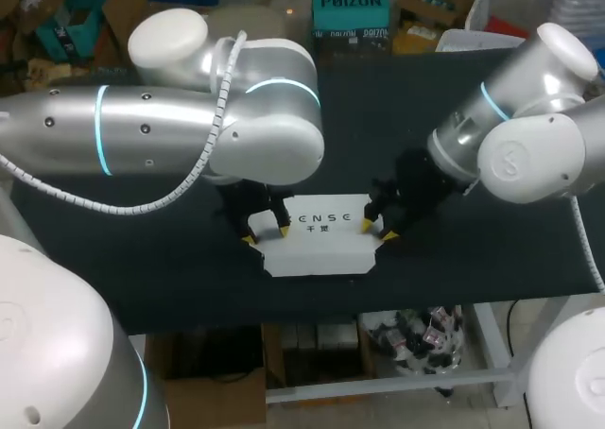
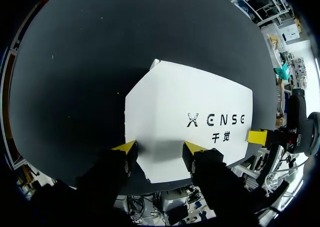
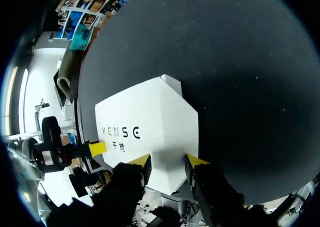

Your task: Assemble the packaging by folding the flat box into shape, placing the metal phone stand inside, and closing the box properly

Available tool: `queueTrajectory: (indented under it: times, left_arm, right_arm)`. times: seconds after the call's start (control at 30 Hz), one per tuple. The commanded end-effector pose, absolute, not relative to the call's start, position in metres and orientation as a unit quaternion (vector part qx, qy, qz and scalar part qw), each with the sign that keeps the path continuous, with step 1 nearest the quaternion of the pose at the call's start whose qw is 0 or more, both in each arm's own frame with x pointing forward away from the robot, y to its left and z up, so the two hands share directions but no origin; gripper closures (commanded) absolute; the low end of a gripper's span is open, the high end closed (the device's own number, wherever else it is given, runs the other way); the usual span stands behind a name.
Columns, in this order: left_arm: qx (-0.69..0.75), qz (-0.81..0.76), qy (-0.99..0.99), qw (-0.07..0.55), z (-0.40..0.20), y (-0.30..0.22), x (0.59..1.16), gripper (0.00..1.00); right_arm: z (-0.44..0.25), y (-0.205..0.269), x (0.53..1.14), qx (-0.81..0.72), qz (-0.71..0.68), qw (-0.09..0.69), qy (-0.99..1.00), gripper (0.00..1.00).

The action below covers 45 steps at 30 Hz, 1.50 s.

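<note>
At either short end of the flat white cardboard box (image 1: 321, 248): left gripper (image 1: 267, 233) and right gripper (image 1: 378, 231), both with fingers spread, clasping nothing, yellow tips apparently resting on the card, though contact is unclear. Risk: uneven pressure could skid or skew the blank across the black table (image 1: 473, 249) rather than raise its flaps. Box lies between the two grippers, each tapered end between a pair of fingers, near the table's front edge.

Left tool (image 1: 267, 234) — right tool (image 1: 378, 231) — both low, fingers spread.

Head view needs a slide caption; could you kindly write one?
Left arm and right arm, jaws open, flank the white box.
</note>
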<state>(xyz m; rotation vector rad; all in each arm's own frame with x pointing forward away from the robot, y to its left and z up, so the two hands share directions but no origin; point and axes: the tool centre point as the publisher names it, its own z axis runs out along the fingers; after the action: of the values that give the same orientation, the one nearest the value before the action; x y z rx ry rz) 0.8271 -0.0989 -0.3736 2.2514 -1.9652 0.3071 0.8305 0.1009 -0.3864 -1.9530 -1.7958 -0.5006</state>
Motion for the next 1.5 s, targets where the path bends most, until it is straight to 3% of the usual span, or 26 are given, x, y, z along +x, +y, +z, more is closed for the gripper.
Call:
queueTrajectory:
  times: [0.03,1.17,1.5]
  left_arm:
    - [0.748,0.106,-0.652,0.062,-0.377,-0.107,0.821,0.42]
    - [0.754,0.141,-0.636,0.087,-0.382,-0.105,0.824,0.39]
    - [0.755,0.141,-0.633,0.096,-0.383,-0.105,0.827,0.42]
  right_arm:
    - [-0.391,0.104,0.838,-0.701,-0.179,0.227,-0.652,0.54]
    - [-0.383,0.102,0.841,-0.687,-0.182,0.233,-0.664,0.54]
    - [-0.387,0.102,0.842,-0.685,-0.182,0.239,-0.663,0.54]
